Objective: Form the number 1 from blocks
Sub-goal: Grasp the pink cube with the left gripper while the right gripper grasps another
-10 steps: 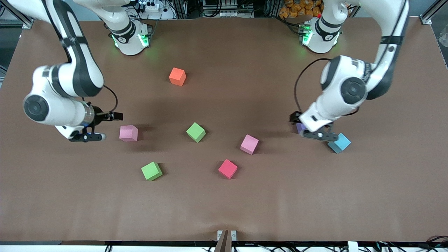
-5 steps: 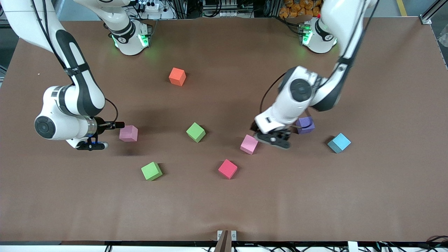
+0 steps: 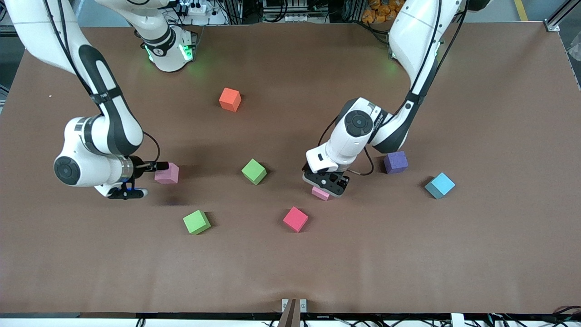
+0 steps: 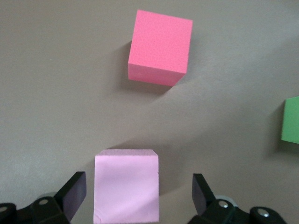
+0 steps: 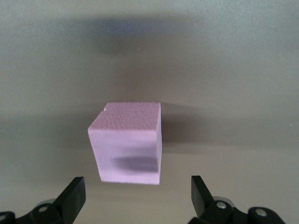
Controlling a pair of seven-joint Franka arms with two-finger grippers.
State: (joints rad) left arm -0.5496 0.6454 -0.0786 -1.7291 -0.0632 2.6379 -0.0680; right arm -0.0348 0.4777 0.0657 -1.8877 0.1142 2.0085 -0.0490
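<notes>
Several foam blocks lie scattered on the brown table (image 3: 476, 254). My left gripper (image 3: 325, 185) (image 4: 138, 197) is open, low over a light pink block (image 3: 320, 194) (image 4: 126, 186) that lies between its fingers without touching them. The red-pink block (image 3: 295, 219) (image 4: 160, 46) is nearer the front camera. My right gripper (image 3: 152, 168) (image 5: 138, 196) is open and tilted toward the other light pink block (image 3: 168, 174) (image 5: 127, 144), which lies just ahead of its fingertips. Orange (image 3: 230, 99), two green (image 3: 253, 171) (image 3: 196, 221), purple (image 3: 396, 162) and light blue (image 3: 440, 185) blocks lie apart.
A green block's edge (image 4: 292, 120) shows at the border of the left wrist view. A small metal bracket (image 3: 293, 305) sits at the table's front edge. Both arm bases (image 3: 170, 50) (image 3: 411, 50) stand along the table's back edge.
My left arm has swung from the purple and light blue blocks toward the middle and come down over a light pink block. My right gripper has crept closer to the other light pink block.
</notes>
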